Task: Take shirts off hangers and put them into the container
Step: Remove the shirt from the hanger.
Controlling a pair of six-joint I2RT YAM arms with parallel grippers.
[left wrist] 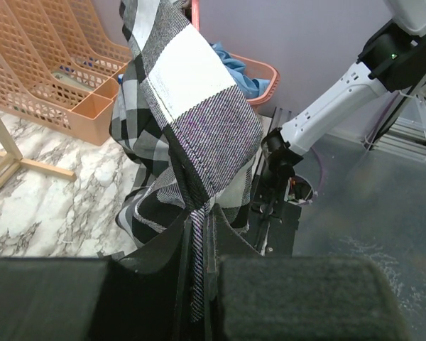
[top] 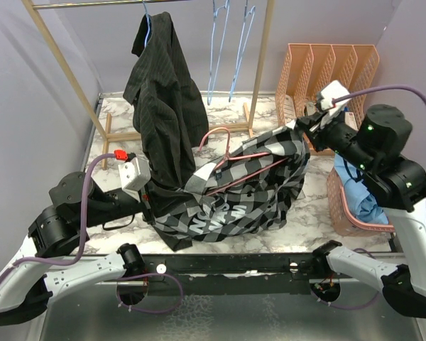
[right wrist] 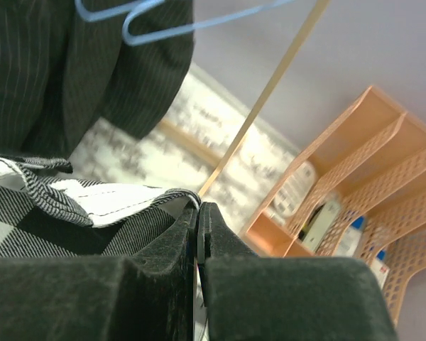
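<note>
Left gripper [left wrist: 200, 217] pinches checked shirt [left wrist: 192, 92] — woven, draped.

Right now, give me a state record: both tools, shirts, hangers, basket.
left tool: shut on the checked shirt, near-left edge
right tool: shut on the same shirt, far-right edge
checked shirt: stretched between both tools, high over the table
pink hanger: partly inside the checked shirt, hook sticking out
pinstriped shirt: hanging on a blue hanger on the rack
bare blue hangers: two, on the rack
basket: right side, holds a light blue shirt
</note>
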